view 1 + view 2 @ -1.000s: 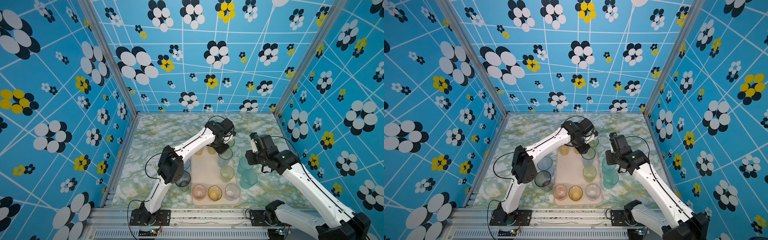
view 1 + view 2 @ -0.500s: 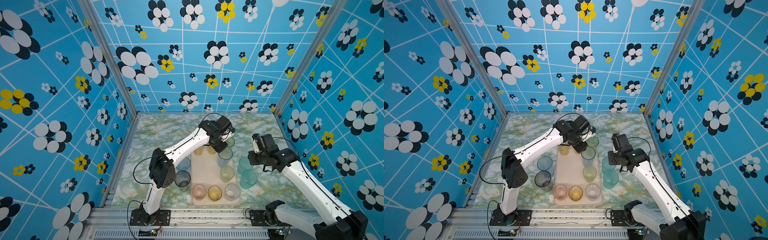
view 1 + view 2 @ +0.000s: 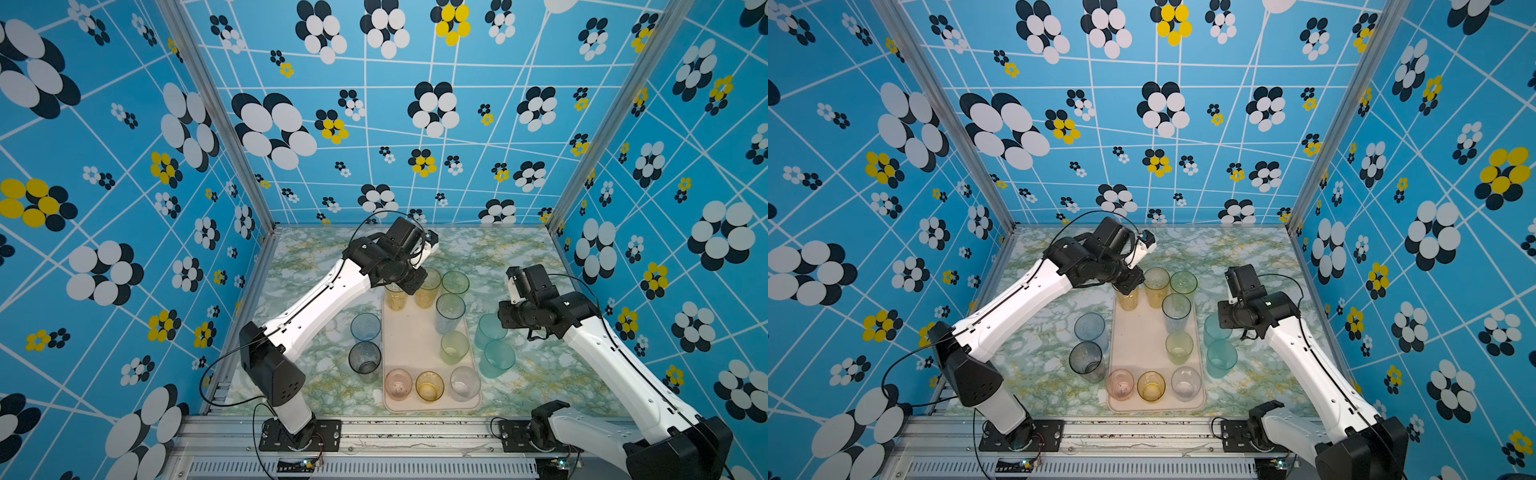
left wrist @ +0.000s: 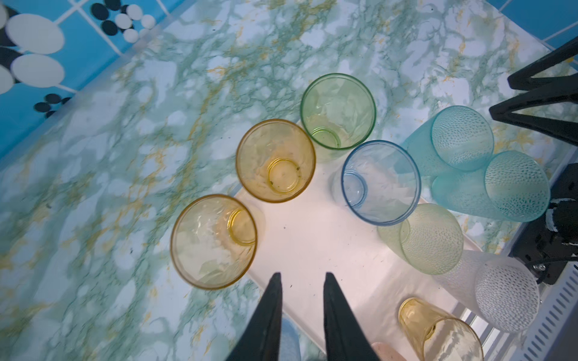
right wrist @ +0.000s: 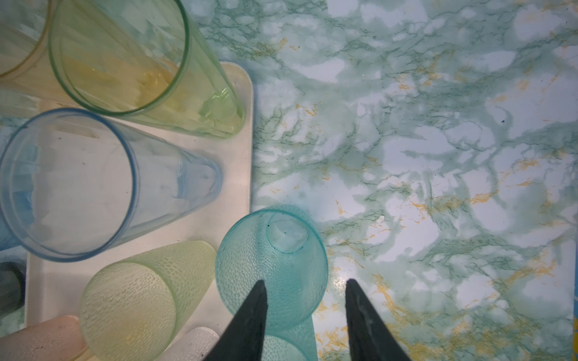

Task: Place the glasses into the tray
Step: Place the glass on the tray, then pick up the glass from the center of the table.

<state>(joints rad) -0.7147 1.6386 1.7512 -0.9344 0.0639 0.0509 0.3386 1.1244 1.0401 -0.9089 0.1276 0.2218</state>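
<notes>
The cream tray [image 3: 415, 345] [image 3: 1142, 345] holds several glasses, among them a yellow one [image 4: 214, 240] at its far left corner, an amber one [image 4: 275, 161], a green one [image 4: 337, 111] and a blue-rimmed one [image 4: 380, 183]. My left gripper [image 4: 301, 276] [image 3: 409, 282] hovers open, narrowly, over that far end with nothing between its fingers. Two teal glasses [image 3: 490, 330] [image 3: 498, 359] stand on the table right of the tray. My right gripper [image 5: 306, 283] is open above the farther teal glass [image 5: 272, 265], one finger over its mouth and one outside its wall.
A blue glass [image 3: 365, 326] and a grey glass [image 3: 365, 357] stand on the marble table left of the tray. Pink, amber and clear glasses line the tray's near end [image 3: 430, 386]. Patterned walls close in three sides, and a metal rail [image 3: 374, 432] runs along the front.
My left gripper has drifted left across the tray's far end, now above the yellow and amber glasses. The right arm has barely moved.
</notes>
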